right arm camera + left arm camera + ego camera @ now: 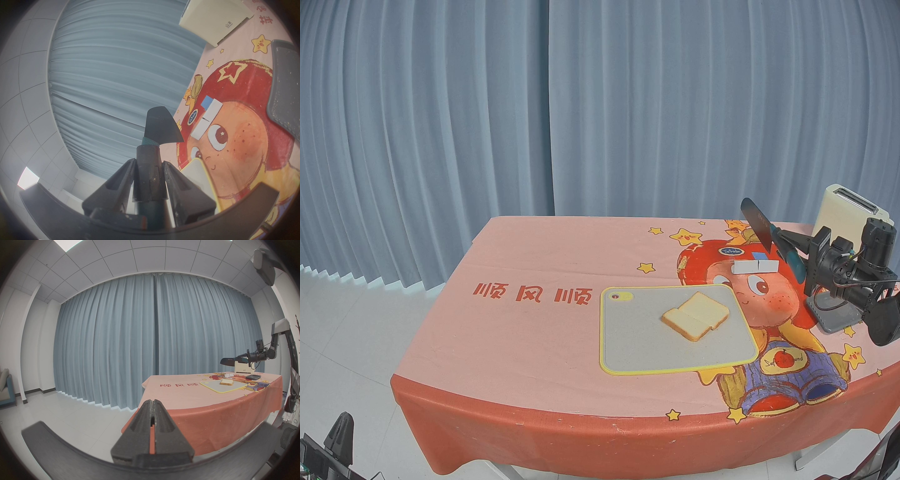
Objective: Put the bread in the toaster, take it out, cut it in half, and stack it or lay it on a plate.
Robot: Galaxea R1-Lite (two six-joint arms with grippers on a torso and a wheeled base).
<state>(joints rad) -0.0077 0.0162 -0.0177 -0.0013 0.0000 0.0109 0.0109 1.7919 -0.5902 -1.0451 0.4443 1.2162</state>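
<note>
While the right gripper (149, 175) was clamped tight around the handle of the knife (760, 223), it hung in the air over the right side of the table (537, 337), with the dark blade sticking up and tilted toward the curtain. The bread (695, 315) was sitting on the grey cutting board (637, 337) with the yellow rim, toward its far right corner. It looked like two pieces, lying side by side and slightly offset. The knife was well apart from the bread and touched nothing on the table. The cream toaster (850, 209) stood at the far right edge behind the arm, and a dark grey plate (286, 93) lay on the cloth just below the arm, right of the board. The left gripper (152, 430) was way off the table, low on the left, its fingers pressed together with nothing between them.
</note>
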